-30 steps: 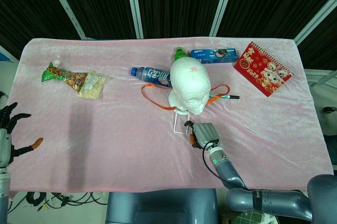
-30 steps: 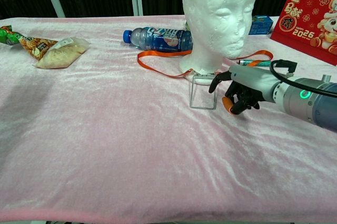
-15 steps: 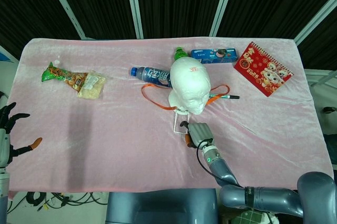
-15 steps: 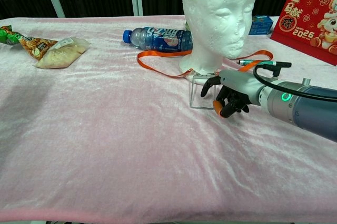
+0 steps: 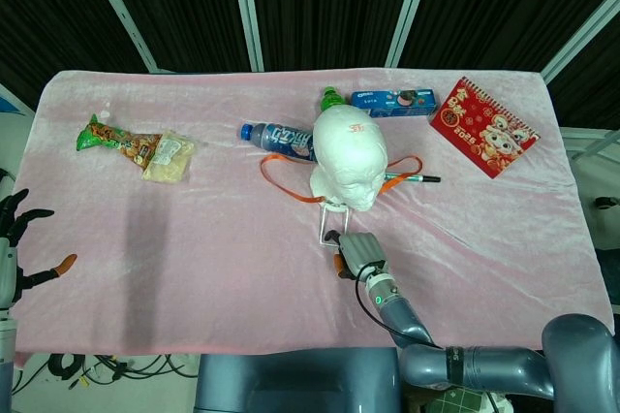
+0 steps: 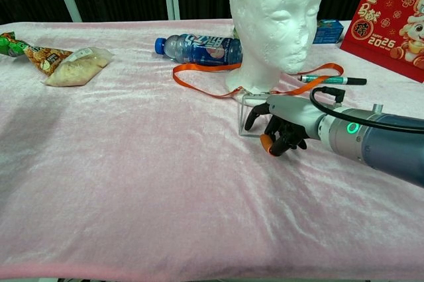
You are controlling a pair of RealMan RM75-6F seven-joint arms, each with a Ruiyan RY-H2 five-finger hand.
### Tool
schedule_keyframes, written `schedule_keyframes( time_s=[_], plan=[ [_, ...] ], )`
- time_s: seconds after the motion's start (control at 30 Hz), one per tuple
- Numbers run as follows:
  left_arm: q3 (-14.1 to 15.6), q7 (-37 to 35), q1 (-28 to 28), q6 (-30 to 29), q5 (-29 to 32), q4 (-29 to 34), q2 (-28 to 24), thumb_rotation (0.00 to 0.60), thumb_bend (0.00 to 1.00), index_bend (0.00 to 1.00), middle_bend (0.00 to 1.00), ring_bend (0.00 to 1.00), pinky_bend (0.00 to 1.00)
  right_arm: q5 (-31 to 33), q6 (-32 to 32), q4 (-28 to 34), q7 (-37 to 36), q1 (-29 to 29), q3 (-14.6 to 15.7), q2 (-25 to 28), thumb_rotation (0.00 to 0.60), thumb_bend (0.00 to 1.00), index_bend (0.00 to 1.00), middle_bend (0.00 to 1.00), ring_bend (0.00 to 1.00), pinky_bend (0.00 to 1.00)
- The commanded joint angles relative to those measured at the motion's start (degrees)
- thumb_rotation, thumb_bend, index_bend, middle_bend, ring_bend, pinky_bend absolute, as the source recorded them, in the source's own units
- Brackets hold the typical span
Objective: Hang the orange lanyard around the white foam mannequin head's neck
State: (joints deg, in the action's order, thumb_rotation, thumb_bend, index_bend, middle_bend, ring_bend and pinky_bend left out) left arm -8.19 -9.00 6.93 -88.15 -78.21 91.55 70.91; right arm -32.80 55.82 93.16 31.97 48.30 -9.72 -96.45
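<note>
Here, head view first.
Tabletop: covered in pink velvety cloth.
White foam mannequin head: stands upright near the middle of the tabletop.
Orange lanyard: lies flat on the cloth, looping out on both sides of the mannequin head's base; not around the neck.
Clear badge holder: lies in front of the mannequin head, at the lanyard's near end.
Right robot hand: palm down at the badge holder's near edge, fingers curled under; whether it pinches the holder cannot be told.
Left robot hand: at the far left edge, fingers spread apart, holding nothing.
Blue water bottle: on its side, just behind the lanyard.
Snack bags: far left, well apart from the mannequin head.
Red calendar: far right corner.
Biscuit box: behind the mannequin head.
Pen: just right of the mannequin head.

Chest view next.
Mannequin head: faces partly to the right, upright.
Lanyard: orange strap on the cloth beside the neck base.
Badge holder: flat on the cloth in front of the base.
Right robot hand: fingers curled downward, touching or just beside the holder's right edge; grip cannot be told.
Calendar: upright at the right.
</note>
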Motion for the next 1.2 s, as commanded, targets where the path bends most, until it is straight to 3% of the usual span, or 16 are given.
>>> schedule_keyframes(
  time_s=[0.03, 1.2],
  plan=[
    [0.0, 0.0, -0.1, 0.0, 0.0, 0.1, 0.0, 0.600, 0.13, 0.30, 0.07, 0.00, 0.00, 0.1, 0.0, 0.3, 0.1, 0.0, 0.3, 0.0, 0.600, 0.62, 0.29, 0.73, 0.77, 0.74],
    [-0.5, -0.1, -0.6, 0.8, -0.1, 0.6, -0.5, 0.600, 0.13, 0.30, 0.06, 0.00, 0.00, 1.3, -0.5, -1.8, -0.6, 0.4, 1.1, -0.6, 0.600, 0.62, 0.29, 0.73, 0.77, 0.74]
  ],
)
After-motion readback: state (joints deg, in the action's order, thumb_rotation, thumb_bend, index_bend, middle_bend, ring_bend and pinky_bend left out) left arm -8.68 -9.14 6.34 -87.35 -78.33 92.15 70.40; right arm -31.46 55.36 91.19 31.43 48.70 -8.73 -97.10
